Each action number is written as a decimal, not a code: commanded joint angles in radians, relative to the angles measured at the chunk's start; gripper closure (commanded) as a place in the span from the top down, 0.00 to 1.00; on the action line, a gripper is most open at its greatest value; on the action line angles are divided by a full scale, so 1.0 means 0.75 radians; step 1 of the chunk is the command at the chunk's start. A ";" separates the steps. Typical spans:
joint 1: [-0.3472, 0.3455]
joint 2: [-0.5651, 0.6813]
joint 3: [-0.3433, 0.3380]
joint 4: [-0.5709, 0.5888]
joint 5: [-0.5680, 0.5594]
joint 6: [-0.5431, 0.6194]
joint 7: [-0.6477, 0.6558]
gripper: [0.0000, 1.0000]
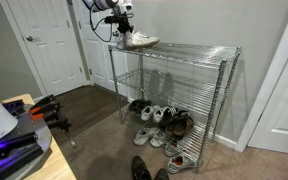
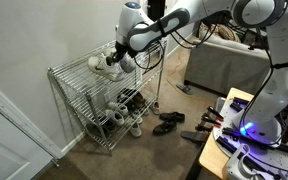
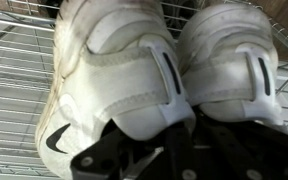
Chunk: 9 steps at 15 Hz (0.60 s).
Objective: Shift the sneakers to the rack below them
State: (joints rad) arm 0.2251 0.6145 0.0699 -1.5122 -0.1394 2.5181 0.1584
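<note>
Two white sneakers point(image 3: 134, 70) fill my wrist view, heels toward the camera, side by side and touching. The one at the left of that picture has a dark swoosh low on its side. They sit on the top wire surface point(image 3: 14, 60) of the chrome shelf unit point(image 1: 229, 95), and I see its grid running under and beside them.

In both exterior views the pair point(image 1: 136, 41) point(image 2: 108, 66) rests at one end of that top tier, toes pointing along the shelf. My hand point(image 1: 121, 28) point(image 2: 125, 55) is right at the heel end, with the white arm point(image 2: 184, 20) reaching in from above. In the wrist view the hand point(image 3: 154, 155) shows as black parts pressed close under the two heels. I cannot tell whether it is clenched on the sneakers or merely against them.

The rack point(image 1: 174, 77), the tier just below the top one, has nothing of the pair on it. Lower down, mixed shoes point(image 1: 162, 116) crowd a tier, and a black pair point(image 1: 144, 170) point(image 2: 167, 124) lies on the floor point(image 1: 94, 115) near the unit
</note>
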 commanded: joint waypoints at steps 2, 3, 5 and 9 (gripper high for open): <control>0.001 -0.164 0.009 -0.150 0.028 0.025 -0.014 0.02; 0.015 -0.215 0.001 -0.195 0.011 0.056 0.004 0.02; 0.045 -0.321 -0.011 -0.297 -0.021 0.136 0.034 0.02; 0.070 -0.513 0.020 -0.454 -0.020 0.152 0.030 0.02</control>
State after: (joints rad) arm 0.2698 0.3800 0.0730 -1.7136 -0.1424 2.6040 0.1639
